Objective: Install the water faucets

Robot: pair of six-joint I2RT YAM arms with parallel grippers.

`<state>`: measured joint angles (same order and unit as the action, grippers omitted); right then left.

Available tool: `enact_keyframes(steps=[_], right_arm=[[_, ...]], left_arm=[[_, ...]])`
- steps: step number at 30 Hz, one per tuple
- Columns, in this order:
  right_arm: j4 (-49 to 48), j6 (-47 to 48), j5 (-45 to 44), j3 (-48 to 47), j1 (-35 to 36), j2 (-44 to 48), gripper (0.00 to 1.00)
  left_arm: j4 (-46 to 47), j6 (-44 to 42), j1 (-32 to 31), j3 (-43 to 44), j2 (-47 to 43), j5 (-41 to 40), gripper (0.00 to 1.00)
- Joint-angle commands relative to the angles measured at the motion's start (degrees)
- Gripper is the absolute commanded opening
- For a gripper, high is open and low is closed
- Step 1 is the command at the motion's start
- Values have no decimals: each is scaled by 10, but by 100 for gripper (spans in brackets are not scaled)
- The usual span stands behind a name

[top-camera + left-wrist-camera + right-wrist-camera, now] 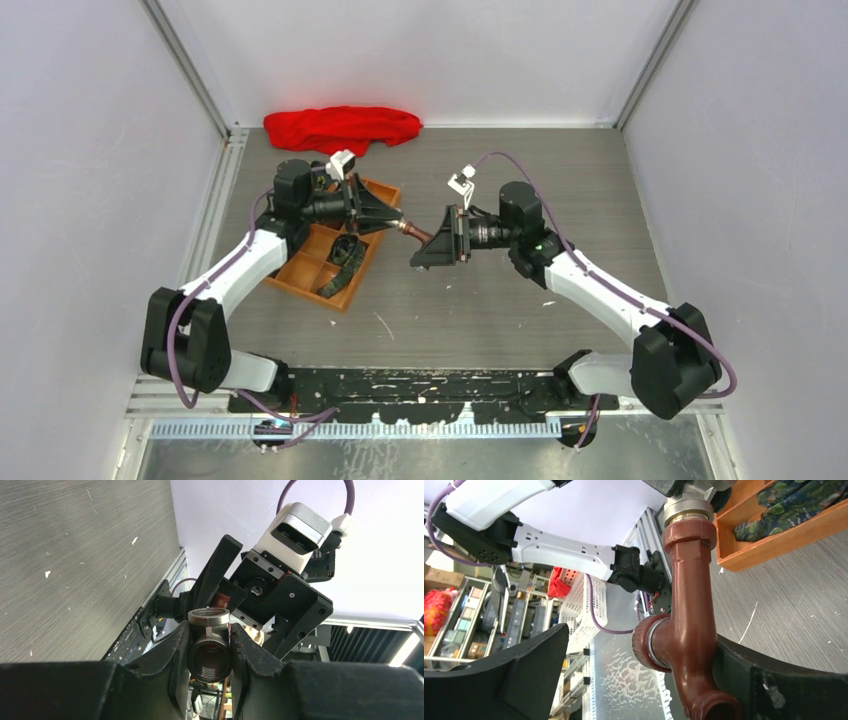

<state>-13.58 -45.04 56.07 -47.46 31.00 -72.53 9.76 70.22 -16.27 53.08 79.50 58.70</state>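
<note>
A reddish-brown water faucet (413,232) hangs in the air between my two grippers, above the table's middle. My left gripper (396,221) is shut on its silvery threaded end (210,645), both fingers pressed to the sides in the left wrist view. In the right wrist view the faucet body (689,605) with its side branch (649,645) lies against one finger (774,680) of my right gripper (644,645). The other finger (499,675) stands far off, so the jaws are open. The right gripper (432,248) faces the left one.
An orange wooden tray (300,272) with compartments sits under the left arm and holds dark coiled straps (346,250). Its corner shows in the right wrist view (774,535). A red cloth (340,126) lies at the back wall.
</note>
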Motion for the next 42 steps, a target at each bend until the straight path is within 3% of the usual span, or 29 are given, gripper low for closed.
enact_keyframes(steps=[1, 3, 7, 9, 18, 25, 33, 38, 42], right_arm=[[12, 16, -31, -5, -6, 39, 100], [-22, -11, -57, 15, -6, 48, 100], [-228, -145, -103, 114, -5, 52, 100], [-272, -175, -130, 140, 1, 52, 100], [-327, -163, -255, 209, 46, 76, 100], [-297, -104, -334, 233, 47, 111, 100], [-405, -140, -314, 212, 82, 37, 100], [-480, -153, -295, 203, 100, 29, 100], [-448, -127, -291, 179, 100, 62, 100]], left_arm=[[36, 0, 13, -13, -18, -22, 0], [45, 5, 15, -20, -22, -32, 0], [79, 21, 14, -33, -20, -42, 0], [94, 30, 15, -37, -15, -47, 0], [169, 90, 14, -58, -2, -70, 0], [177, 102, 15, -66, -7, -78, 0], [163, 89, 15, -66, -11, -90, 0], [101, 45, 14, -53, -15, -93, 0], [61, 14, 14, -44, -15, -95, 0]])
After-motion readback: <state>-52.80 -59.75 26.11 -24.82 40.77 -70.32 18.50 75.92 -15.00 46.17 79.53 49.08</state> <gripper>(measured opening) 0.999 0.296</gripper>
